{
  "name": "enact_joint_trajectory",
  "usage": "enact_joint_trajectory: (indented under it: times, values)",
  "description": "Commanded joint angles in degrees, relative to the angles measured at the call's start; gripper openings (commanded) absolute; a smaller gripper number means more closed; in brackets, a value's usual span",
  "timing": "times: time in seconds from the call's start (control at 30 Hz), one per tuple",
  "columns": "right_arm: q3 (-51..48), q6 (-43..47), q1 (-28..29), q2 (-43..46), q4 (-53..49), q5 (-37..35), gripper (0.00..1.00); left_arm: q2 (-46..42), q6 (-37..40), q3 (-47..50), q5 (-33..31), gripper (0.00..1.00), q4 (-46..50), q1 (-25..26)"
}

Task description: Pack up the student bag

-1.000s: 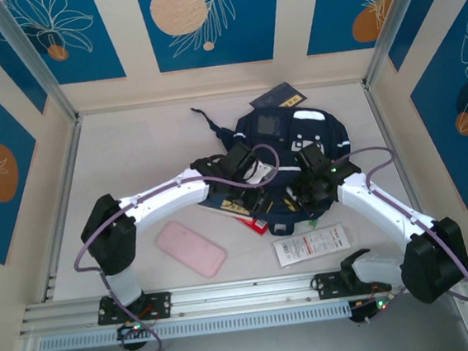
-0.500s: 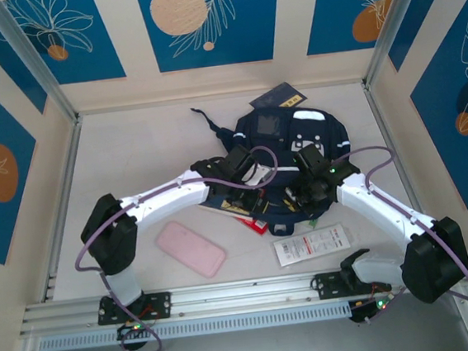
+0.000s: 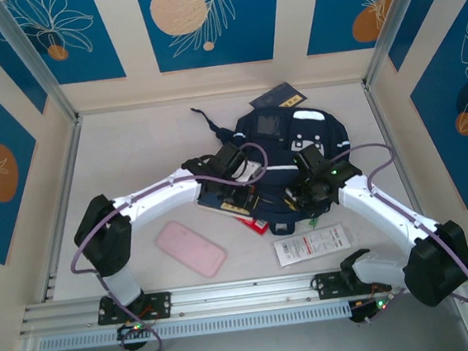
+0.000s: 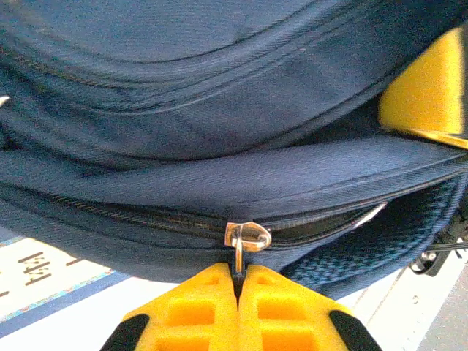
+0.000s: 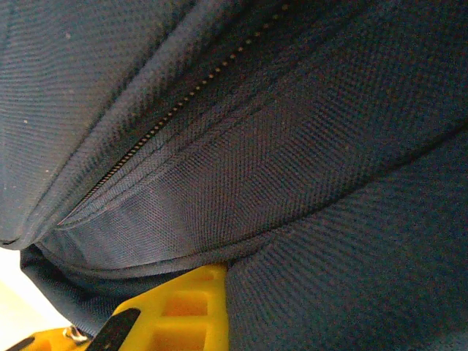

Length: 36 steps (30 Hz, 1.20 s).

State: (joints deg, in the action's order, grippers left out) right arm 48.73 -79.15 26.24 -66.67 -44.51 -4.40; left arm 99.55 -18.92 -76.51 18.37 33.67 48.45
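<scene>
Now at frame centre, bag (image 3: 297, 146): my left gripper (image 4: 238, 272), pinching the zip pull (image 4: 247, 238), has drawn leftward, so the zip seems to be running. Right gripper (image 3: 306, 195) against the fabric, spread unclear.

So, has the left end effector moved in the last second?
Yes. Seen from above, the left end effector, shut on the zipper pull, has shifted slightly left along the student bag, measured against the unmoved pink case.

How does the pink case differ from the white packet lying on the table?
The pink case is plain and rounded; the white packet is square-cornered and printed. The case lies left of the packet, more steeply tilted. Both lie flat, outside the student bag.
</scene>
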Motion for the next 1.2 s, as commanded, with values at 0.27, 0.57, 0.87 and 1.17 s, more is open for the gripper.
enact_joint_trajectory:
  times: [0.27, 0.57, 0.87, 1.17]
  values:
    - [4.11, 4.23, -2.37, 7.56, -5.05, -4.43, 0.00, -1.79, -2.47, 1.36, -6.92, 0.00, 1.94, -7.63]
    - [11.15, 4.63, -9.82, 11.05, -4.12, 1.23, 0.00, 8.82, -0.61, -17.61, -7.11, 0.00, 6.47, -9.95]
    - [17.10, 9.93, -21.20, 9.94, -6.05, 10.67, 0.00, 15.06, -1.74, -23.95, -2.68, 0.00, 5.82, -14.86]
    - [19.72, 10.94, -23.82, 7.33, -2.10, 15.04, 0.00, 27.92, -3.23, -33.37, 1.15, 0.00, 5.05, -17.18]
